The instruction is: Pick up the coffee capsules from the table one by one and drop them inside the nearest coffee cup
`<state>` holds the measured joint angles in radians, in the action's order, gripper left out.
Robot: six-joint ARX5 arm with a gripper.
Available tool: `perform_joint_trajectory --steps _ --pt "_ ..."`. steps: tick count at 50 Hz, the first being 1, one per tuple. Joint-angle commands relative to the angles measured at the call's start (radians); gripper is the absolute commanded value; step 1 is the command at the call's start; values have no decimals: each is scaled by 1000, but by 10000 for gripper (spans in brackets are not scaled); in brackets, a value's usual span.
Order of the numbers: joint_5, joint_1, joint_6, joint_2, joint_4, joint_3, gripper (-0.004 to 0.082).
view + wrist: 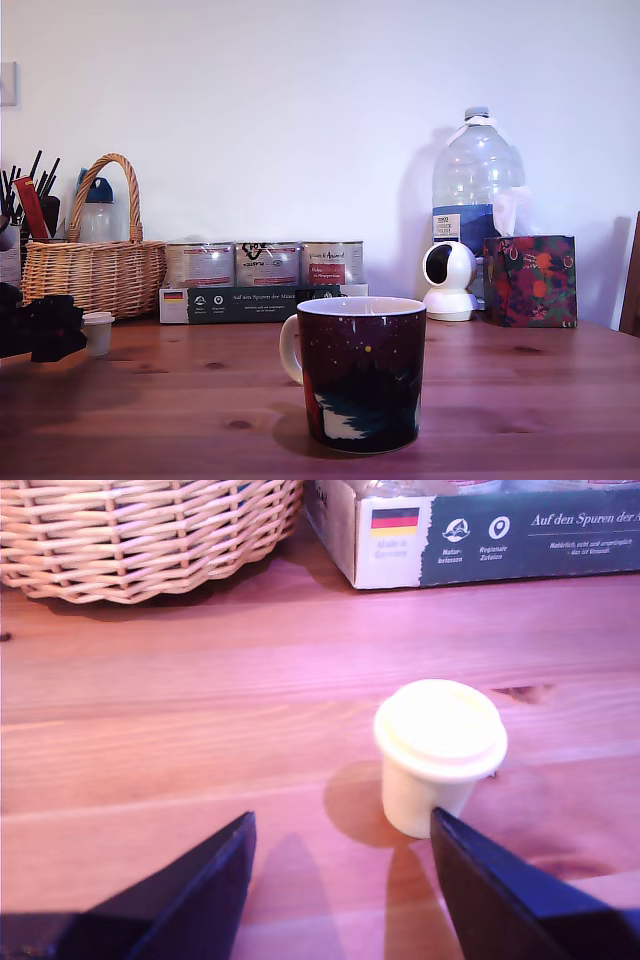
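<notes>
One cream-white coffee capsule [438,752] [98,332] stands rim-up on the reddish-brown wooden table [180,400]. My gripper [340,840] [48,328] is open, its two dark fingers [190,900] low over the wood just short of the capsule; one fingertip sits close beside the capsule's base, whether touching I cannot tell. Nothing is held. The dark maroon coffee cup [362,372] with white handle stands at the front centre in the exterior view, well to the right of the capsule.
A wicker basket [95,265] [140,535] stands behind the capsule. A dark box [255,302] [470,535] carrying three silver tins, a white round camera [449,280], a water bottle [476,190] and a patterned bag [529,281] line the back.
</notes>
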<state>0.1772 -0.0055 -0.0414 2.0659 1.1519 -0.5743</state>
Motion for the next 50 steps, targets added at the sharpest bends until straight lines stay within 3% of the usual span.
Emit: perform_joint_trajectory --steps 1,11,19,28,37,50 --pt "10 2 -6 -37 -10 2 467" --pt "82 2 -6 -60 -19 2 467" --pt "100 -17 -6 -71 -29 2 467" --pt "99 -50 -3 -71 -37 2 467" --pt "48 -56 -5 -69 -62 -3 468" --pt "46 -59 -11 -62 -101 -37 468"
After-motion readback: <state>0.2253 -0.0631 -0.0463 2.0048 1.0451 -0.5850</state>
